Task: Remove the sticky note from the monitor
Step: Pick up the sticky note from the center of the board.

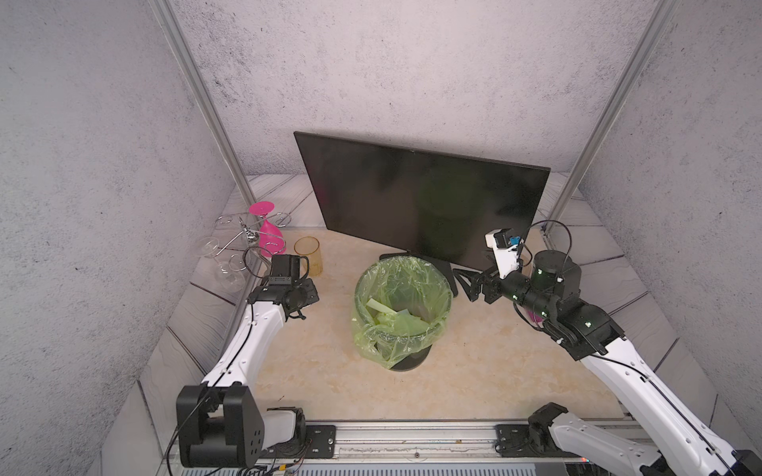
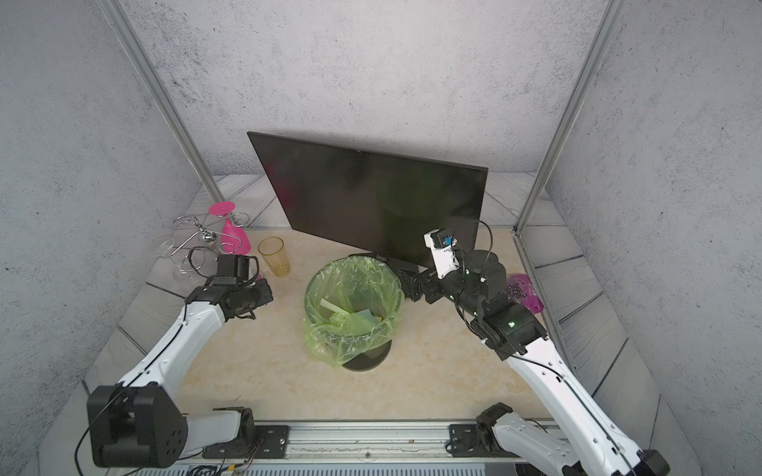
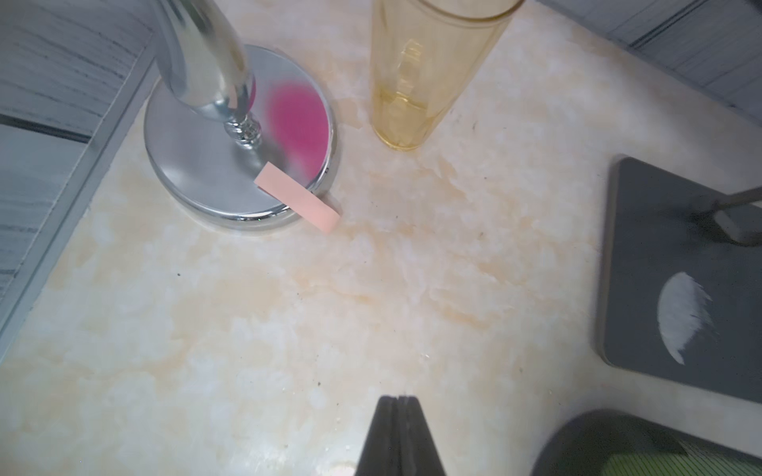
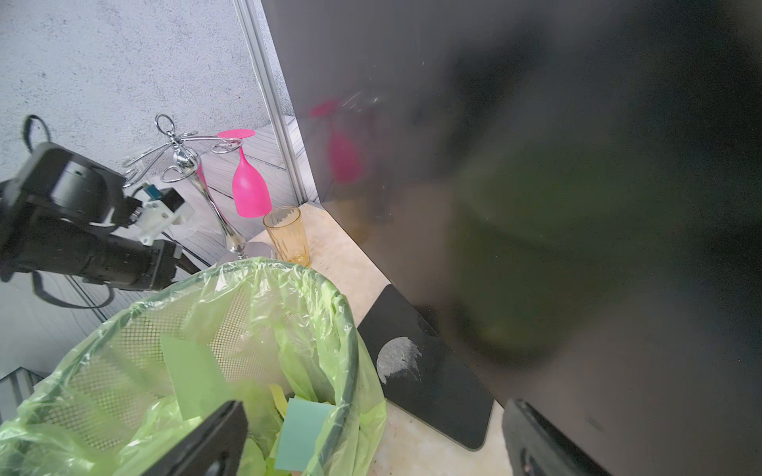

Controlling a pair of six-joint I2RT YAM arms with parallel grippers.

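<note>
— Marbled beige tabletop (image 1: 474, 362), grey walls (image 1: 82, 165) all round. Where's the monitor?
— At the back. The monitor (image 1: 420, 198) stands on its flat black base (image 4: 429, 366), screen dark, and a green-lined mesh waste basket (image 1: 373, 346) sits just in front with paper notes (image 4: 301, 432) inside.
— And the grippers?
— The left gripper (image 3: 398, 399) is pressed together on nothing, over bare table. The right gripper (image 1: 465, 284) is spread wide beside the basket. A peach strip (image 3: 297, 197), possibly a sticky note, lies across the chrome rack base (image 3: 198, 165).

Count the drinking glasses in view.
3: pink wine glass and clear wine glass hang from the wire rack; amber tumbler stands beside it. More could be hidden.
</note>
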